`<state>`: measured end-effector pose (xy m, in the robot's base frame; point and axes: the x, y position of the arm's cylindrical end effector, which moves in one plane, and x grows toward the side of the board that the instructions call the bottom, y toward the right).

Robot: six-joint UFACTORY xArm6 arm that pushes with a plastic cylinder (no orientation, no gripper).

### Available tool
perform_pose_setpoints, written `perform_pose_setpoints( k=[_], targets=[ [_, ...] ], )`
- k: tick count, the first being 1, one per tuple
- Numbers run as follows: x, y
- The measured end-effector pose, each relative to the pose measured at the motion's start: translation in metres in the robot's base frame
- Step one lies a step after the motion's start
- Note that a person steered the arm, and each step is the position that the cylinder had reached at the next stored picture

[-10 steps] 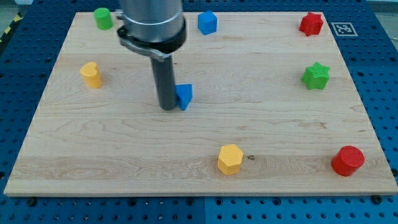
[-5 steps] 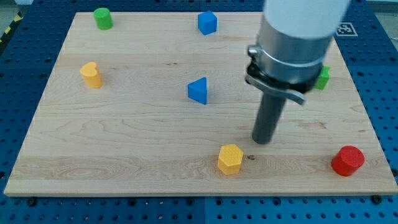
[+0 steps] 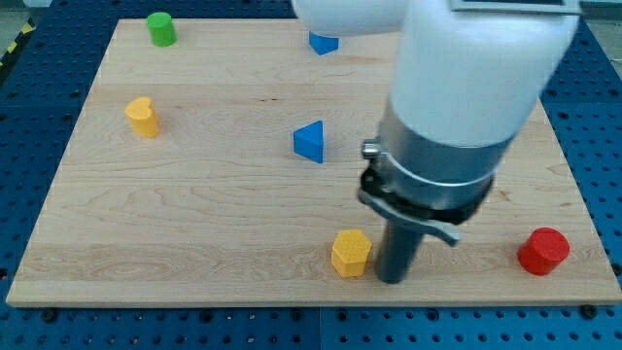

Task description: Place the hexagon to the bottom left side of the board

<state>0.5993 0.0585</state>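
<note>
Camera view shows my tip [image 3: 393,279], the lower end of the dark rod, down on the light wooden table [image 3: 194,224] near the view's bottom edge, just beside or touching the right face of the yellow hexagon block [image 3: 351,253]; contact can't be confirmed, the gap is too small to read. No pincer on this rig, just the straight rod, so nothing released or clenched to report. The hexagon sits bottom centre of the board, well apart from the bottom left corner it has to reach, so my judgement is the leftward push is only starting. Risks: the hexagon is close to the table's bottom edge, so a push angled slightly downward could run it off the board; an off-centre contact could spin it and let it slip past the rod; the run to the corner is long, so small drift adds up. Other pieces: blue triangular block [image 3: 310,142] mid-board, yellow block [image 3: 142,117] at the view's left, green cylinder [image 3: 160,28] top left, blue block [image 3: 324,43] at top partly hidden by the arm, red cylinder [image 3: 542,252] bottom right. None lie on the likely path. No containers in view, nothing held inside anything.
</note>
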Motion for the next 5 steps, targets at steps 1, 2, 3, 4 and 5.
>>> perform_pose_setpoints(
  k=[1,2,3,4,5],
  targets=[
    [-0.019,-0.041],
    [-0.045,-0.038],
    [-0.049,-0.066],
    [-0.045,-0.100],
    [-0.029,-0.068]
  ],
)
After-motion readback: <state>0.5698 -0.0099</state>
